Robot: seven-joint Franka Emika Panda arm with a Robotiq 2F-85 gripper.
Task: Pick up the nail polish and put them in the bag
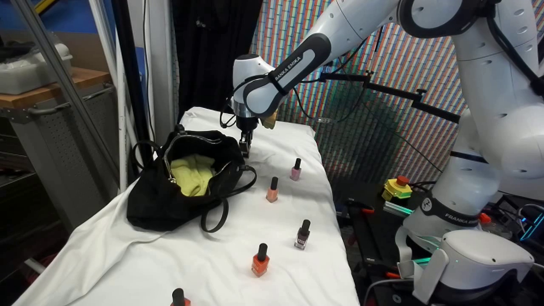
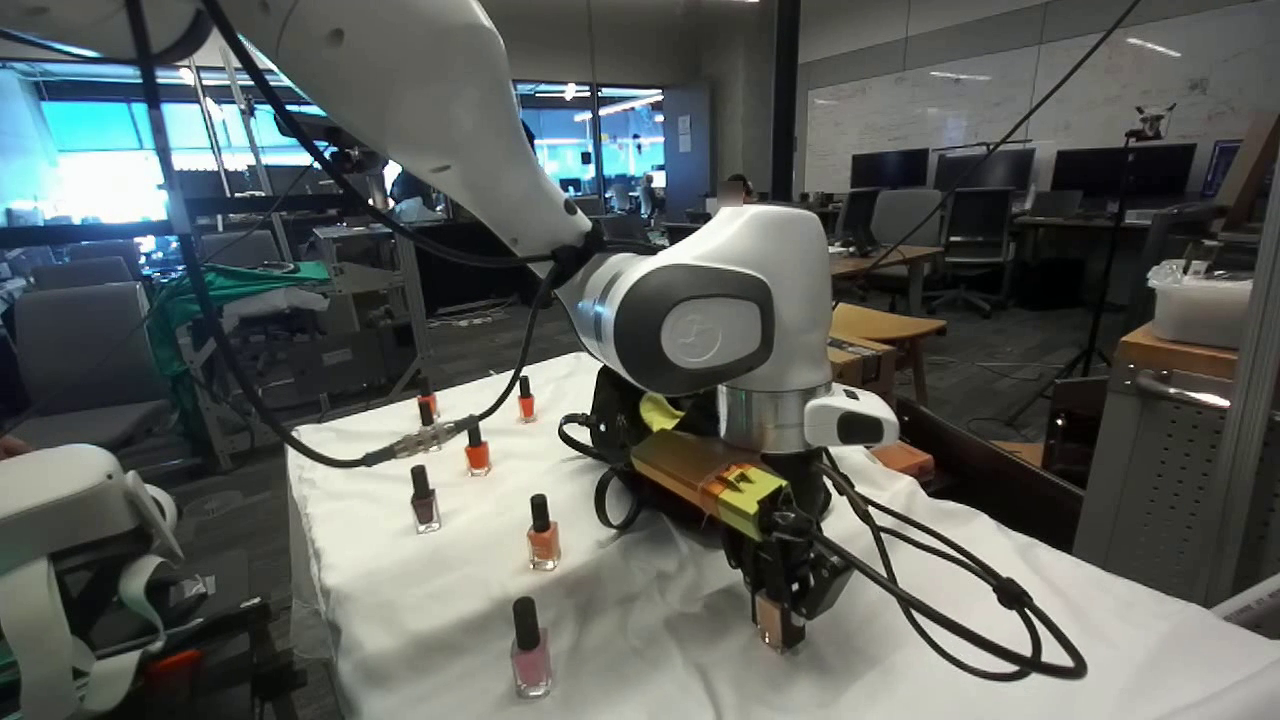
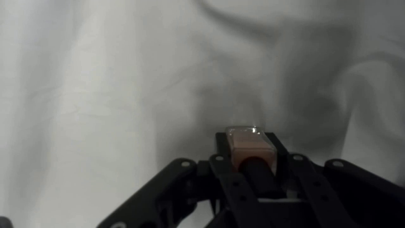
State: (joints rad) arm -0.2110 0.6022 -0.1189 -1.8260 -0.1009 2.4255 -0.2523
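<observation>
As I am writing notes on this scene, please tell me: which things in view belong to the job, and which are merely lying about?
For the job:
nail polish bottle, between the jaws
pink bottle
peach bottle
dark bottle
orange-red bottles
black bag

Seemingly just lying about:
white headset
white plastic tub
green fabric

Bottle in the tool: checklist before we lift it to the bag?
1. Grip: ok; tool clamps the held bottle from both sides.
2. Way into bag: ok; it is open, yellow-green cloth showing inside.
3. Position over bag: not ok; tool is beside it, over the sheet.
4. Base of held bottle off sheet: cannot tell.
5. Gap from tool to bag: cannot tell; in an exterior view they show edge to edge.
6. Spacing: ok; pink bottle stands upright, apart from tool.
</observation>
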